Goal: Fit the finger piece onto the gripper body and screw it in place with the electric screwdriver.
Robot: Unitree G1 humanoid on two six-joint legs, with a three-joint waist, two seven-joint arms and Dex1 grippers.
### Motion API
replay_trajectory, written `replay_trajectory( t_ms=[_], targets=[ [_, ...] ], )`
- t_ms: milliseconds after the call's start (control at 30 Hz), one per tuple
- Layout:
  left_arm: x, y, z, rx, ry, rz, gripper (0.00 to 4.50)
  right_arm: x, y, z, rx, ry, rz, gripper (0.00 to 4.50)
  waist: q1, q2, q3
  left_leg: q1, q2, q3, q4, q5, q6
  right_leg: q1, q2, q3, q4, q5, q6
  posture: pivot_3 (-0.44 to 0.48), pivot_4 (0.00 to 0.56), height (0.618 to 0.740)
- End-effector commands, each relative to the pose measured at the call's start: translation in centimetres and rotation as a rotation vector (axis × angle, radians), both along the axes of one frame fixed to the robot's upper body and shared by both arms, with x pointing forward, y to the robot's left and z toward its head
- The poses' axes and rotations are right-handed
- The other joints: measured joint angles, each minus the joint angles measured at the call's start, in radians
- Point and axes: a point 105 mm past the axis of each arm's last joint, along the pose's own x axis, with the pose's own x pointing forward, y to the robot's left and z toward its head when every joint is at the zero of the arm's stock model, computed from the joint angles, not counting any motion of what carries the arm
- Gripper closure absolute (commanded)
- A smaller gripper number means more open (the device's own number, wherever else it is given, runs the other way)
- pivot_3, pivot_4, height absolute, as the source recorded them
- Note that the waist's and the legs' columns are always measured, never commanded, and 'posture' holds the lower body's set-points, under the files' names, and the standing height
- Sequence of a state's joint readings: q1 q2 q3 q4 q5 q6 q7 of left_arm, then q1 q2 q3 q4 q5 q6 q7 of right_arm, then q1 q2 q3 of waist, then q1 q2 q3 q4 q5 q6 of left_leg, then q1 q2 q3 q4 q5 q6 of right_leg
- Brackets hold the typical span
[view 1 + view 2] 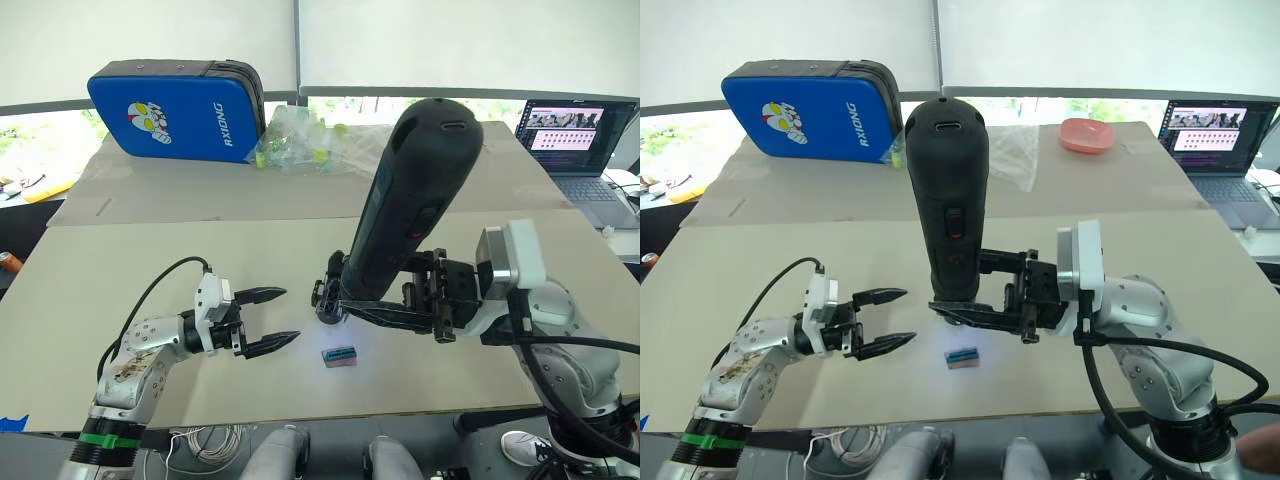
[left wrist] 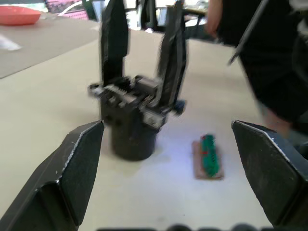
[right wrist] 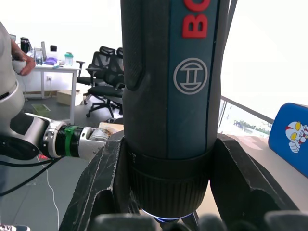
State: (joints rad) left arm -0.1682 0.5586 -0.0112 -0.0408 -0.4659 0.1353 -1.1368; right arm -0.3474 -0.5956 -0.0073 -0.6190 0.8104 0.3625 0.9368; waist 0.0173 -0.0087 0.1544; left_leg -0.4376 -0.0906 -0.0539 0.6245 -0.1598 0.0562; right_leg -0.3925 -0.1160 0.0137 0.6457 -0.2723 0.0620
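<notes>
1. At the middle of the bench (image 1: 150, 250), my right claw (image 1: 970, 312) is clamped around the lower end of the electric screwdriver (image 1: 948, 200), which stands upright with its rounded end toward my head camera.
2. Under the screwdriver's tip sits the gripper body (image 2: 131, 120), its round base on the bench and its two pointed fingers up; a bluish glow shows at the tip.
3. To the left, my left claw (image 1: 268, 320) hovers low over the bench, fingers spread wide and holding nothing, pointing at the gripper body.
4. Just beside the gripper body lies a small green-brown block (image 1: 339, 356).
5. Farther back rest a blue case (image 1: 175, 108) and a laptop (image 1: 580, 140).
</notes>
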Motion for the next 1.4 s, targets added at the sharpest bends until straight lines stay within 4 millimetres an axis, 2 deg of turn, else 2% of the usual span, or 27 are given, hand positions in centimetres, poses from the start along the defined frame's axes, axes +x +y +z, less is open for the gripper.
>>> replay_trajectory(
  t_ms=[33, 200, 367, 600, 733, 1000, 1200, 1300, 1400],
  targets=[
    [0.9, -0.5, -1.3, 0.111, -0.026, 0.013, 0.04, -0.9, -0.2, 1.6, 0.026, -0.063, 0.025, 2.59, 0.0, 0.0, 0.0, 0.0, 0.0, 0.0, 0.0, 0.0, 0.0, 0.0, 0.0, 0.0, 0.0, 0.0, 0.0, 0.0, 0.15, 0.74],
    [2.4, -2.1, -1.8, 0.114, -0.02, 0.034, 0.04, -0.8, -0.4, 1.7, 0.015, -0.063, 0.019, 2.59, 0.002, -0.001, 0.001, -0.002, 0.0, 0.0, 0.0, 0.0, 0.0, -0.002, 0.0, 0.0, 0.0, 0.0, 0.0, 0.0, 0.15, 0.74],
    [2.6, -4.0, -2.8, 0.122, -0.012, 0.001, 0.04, -0.8, -0.5, 1.5, 0.006, -0.06, 0.009, 2.59, 0.0, -0.002, 0.001, -0.002, 0.0, 0.0, 0.001, 0.0, 0.0, -0.002, 0.0, 0.0, 0.0, 0.0, 0.0, 0.0, 0.15, 0.74],
    [3.6, -6.1, -3.2, 0.108, -0.026, 0.011, 0.04, -0.7, -0.5, 1.7, -0.001, -0.063, 0.001, 2.59, 0.0, -0.002, 0.001, -0.002, 0.0, 0.0, 0.001, 0.0, 0.0, -0.001, 0.0, 0.0, 0.001, 0.0, 0.0, 0.0, 0.15, 0.74],
    [3.5, -7.1, -3.4, 0.097, -0.028, -0.015, 0.04, -0.7, -0.4, 1.8, -0.004, -0.062, -0.005, 2.59, 0.0, -0.002, 0.001, -0.002, 0.0, 0.0, 0.002, 0.0, 0.0, -0.001, 0.001, 0.0, 0.001, 0.0, 0.0, 0.0, 0.15, 0.74],
    [4.6, -7.5, -4.0, 0.12, -0.033, 0.005, 0.04, -0.7, -0.3, 1.9, -0.007, -0.057, -0.015, 2.59, 0.005, -0.002, 0.001, -0.002, -0.001, 0.0, 0.002, 0.0, 0.0, -0.001, 0.002, -0.001, 0.001, 0.0, 0.001, 0.0, 0.15, 0.74],
    [4.3, -7.2, -5.1, 0.157, -0.018, -0.029, 0.04, -0.7, -0.3, 1.9, -0.009, -0.057, -0.026, 2.59, 0.006, -0.002, 0.001, -0.002, -0.001, 0.0, 0.003, 0.0, 0.0, 0.0, 0.002, -0.001, 0.001, 0.0, 0.001, 0.0, 0.15, 0.74],
    [4.3, -7.3, -5.3, 0.16, -0.01, -0.049, 0.87, -0.7, -0.4, 1.8, -0.01, -0.054, -0.028, 2.59, 0.006, -0.002, 0.001, -0.002, -0.001, 0.0, 0.003, 0.0, 0.0, 0.0, 0.002, -0.001, 0.001, 0.0, 0.001, 0.0, 0.15, 0.74],
    [4.3, -7.3, -5.3, 0.162, -0.005, -0.071, 2.21, -0.7, -0.5, 1.7, -0.013, -0.051, -0.029, 2.59, 0.006, -0.002, 0.001, -0.002, -0.001, 0.0, 0.003, 0.0, 0.0, 0.0, 0.002, -0.001, 0.001, 0.0, 0.001, 0.0, 0.15, 0.74]
  ],
)
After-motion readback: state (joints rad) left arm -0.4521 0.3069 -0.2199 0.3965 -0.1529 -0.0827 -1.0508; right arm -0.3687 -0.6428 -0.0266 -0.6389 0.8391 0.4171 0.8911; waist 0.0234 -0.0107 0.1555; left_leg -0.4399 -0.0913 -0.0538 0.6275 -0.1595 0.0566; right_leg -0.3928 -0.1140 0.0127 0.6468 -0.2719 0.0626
